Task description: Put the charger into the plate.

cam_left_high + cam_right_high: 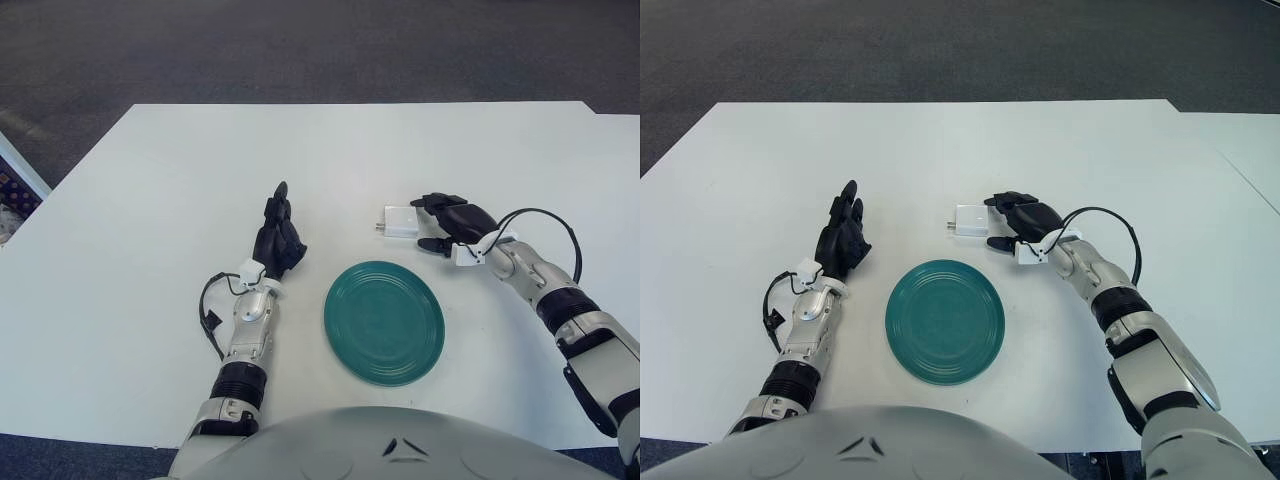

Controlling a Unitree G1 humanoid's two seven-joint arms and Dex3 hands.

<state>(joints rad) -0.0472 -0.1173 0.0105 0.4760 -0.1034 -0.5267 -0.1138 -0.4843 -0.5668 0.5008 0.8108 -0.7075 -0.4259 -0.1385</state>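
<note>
- I am viewing the white counter (150,200) from the head camera, looking forward and down.
- The charger (402,222), a small white block, is lying flat on the counter just beyond the far right edge of the plate (384,322); it is not in the plate.
- The green plate is sitting near the centre of the counter, between the two arms, with nothing in it.
- The right robot hand (450,222) is reaching in from the right, its dark fingers spread around the right side of the charger; I cannot tell whether they are touching it, but they are starting to close on it.
- The left robot hand (278,235) is showing left of the plate, fingers extended toward the far side and holding nothing.
</note>
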